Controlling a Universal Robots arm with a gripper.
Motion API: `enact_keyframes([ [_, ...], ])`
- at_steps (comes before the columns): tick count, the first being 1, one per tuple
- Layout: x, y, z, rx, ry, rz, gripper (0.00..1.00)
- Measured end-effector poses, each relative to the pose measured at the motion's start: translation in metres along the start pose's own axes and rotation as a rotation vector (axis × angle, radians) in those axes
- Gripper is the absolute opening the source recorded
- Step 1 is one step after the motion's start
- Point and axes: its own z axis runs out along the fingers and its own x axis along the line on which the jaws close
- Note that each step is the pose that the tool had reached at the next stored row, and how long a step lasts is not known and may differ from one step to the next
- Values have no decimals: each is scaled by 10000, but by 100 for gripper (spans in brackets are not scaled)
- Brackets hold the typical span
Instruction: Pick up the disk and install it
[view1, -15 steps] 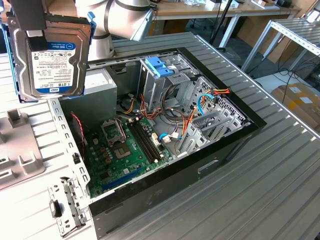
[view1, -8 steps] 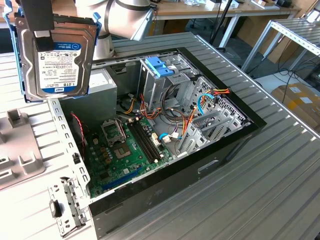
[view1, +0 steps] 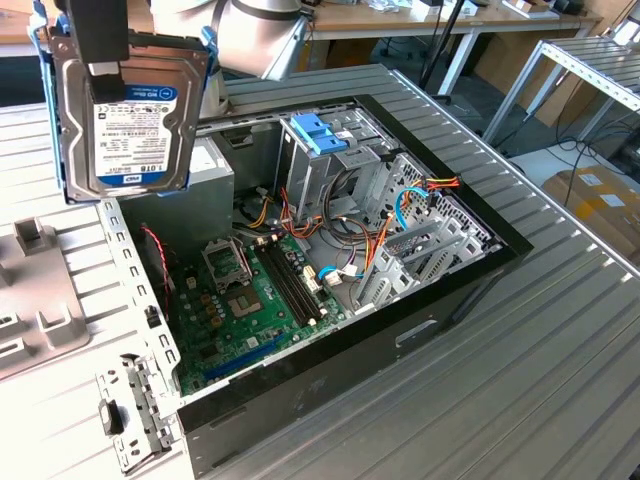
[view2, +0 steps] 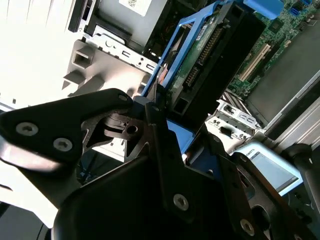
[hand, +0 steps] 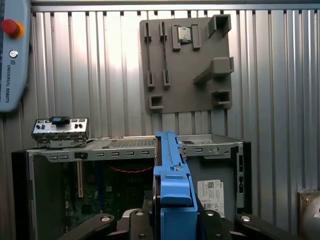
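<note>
The gripper (view1: 104, 60) pinches the disk (view1: 135, 120) by its top edge between its fingers. The disk is upright, aloft at ten o'clock of the open case (view1: 480, 272) in the exterior view.

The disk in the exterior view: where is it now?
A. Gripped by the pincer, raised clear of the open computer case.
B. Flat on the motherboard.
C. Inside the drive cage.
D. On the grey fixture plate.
A: the pincer clamps the upper edge of the disk, which hangs upright, raised off the computer case and resting on nothing.
</note>
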Motion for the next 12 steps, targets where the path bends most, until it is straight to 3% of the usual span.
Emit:
enact_keyframes([
  [12, 38, -186, 6, -17, 0, 0, 37],
])
